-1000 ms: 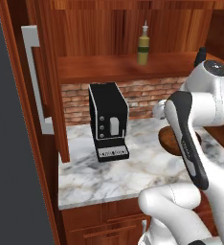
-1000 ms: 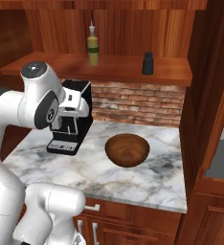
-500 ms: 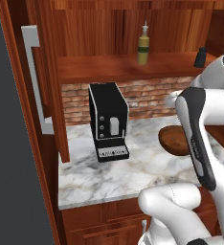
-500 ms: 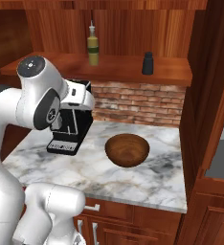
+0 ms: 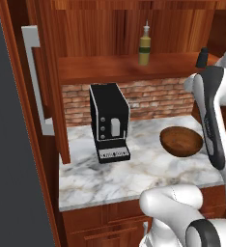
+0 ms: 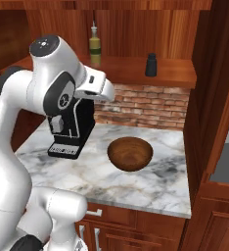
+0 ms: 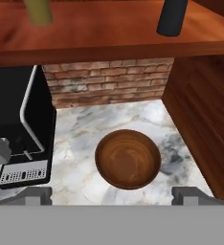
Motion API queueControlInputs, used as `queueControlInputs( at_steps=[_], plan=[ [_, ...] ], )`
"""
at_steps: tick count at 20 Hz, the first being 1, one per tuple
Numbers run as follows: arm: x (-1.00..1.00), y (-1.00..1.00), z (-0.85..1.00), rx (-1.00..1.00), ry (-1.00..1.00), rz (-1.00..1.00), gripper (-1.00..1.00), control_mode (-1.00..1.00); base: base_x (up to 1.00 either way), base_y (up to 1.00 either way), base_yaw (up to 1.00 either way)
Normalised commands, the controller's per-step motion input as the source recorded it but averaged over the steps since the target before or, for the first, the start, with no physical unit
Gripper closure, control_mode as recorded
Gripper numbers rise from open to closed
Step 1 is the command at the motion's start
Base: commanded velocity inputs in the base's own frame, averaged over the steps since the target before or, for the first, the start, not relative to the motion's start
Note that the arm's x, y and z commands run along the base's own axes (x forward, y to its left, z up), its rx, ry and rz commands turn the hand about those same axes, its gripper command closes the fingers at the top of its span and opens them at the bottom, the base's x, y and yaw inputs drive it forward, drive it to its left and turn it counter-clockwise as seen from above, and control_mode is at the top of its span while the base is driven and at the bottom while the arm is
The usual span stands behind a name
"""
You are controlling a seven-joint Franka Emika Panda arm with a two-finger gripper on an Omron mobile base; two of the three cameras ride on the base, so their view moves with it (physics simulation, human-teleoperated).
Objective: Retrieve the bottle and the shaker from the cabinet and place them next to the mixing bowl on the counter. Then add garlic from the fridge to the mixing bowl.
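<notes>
A yellow-green bottle [image 5: 144, 46] [image 6: 94, 46] [image 7: 37, 10] stands on the open cabinet's wooden shelf [image 5: 100, 67]. The small dark shaker [image 5: 202, 57] [image 6: 151, 65] [image 7: 171, 16] stands further right on the same shelf. On the marble counter below sits the brown wooden mixing bowl [image 5: 181, 141] [image 6: 130, 153] [image 7: 128, 159]. My gripper [image 7: 113, 196] hangs open above the counter, in front of the shelf and looking down on the bowl, with nothing between its fingers. The garlic is out of view.
A black coffee machine [image 5: 109, 121] [image 6: 70, 130] [image 7: 18, 129] stands on the counter [image 5: 95, 178] left of the bowl, against the brick backsplash. The open cabinet door with its grey handle [image 5: 35, 72] juts out at the left. A tall wooden side wall [image 6: 214, 98] bounds the counter on the right.
The arm has lifted and swung toward the shelf, so the bowl is uncovered in the left base view. The gripper has stayed open.
</notes>
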Motion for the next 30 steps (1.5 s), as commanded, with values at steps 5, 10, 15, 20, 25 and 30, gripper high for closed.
queueControlInputs(
  at_steps=[5, 10, 15, 20, 25, 30],
  plan=[
    [0.02, -0.63, 0.12, 0.02, 0.0, -0.03, -1.0, -1.0, 0.0, 0.0, 0.0],
    [0.3, -0.15, 0.0, 0.0, 0.0, -0.01, -1.0, -1.0, 0.0, 0.0, 0.0],
    [0.48, -0.1, 0.0, 0.0, 0.0, 0.0, -1.0, -1.0, 0.0, 0.0, 0.0],
    [0.58, -0.31, 0.0, 0.0, 0.0, 0.0, -1.0, -1.0, 0.0, 0.0, 0.0],
    [0.34, -0.44, 0.12, 0.0, 0.0, -0.03, -1.0, -1.0, 0.0, 0.0, 0.0],
    [0.43, -0.23, 0.2, 0.0, 0.0, -0.01, -1.0, -1.0, 0.0, 0.0, 0.0]
  ],
)
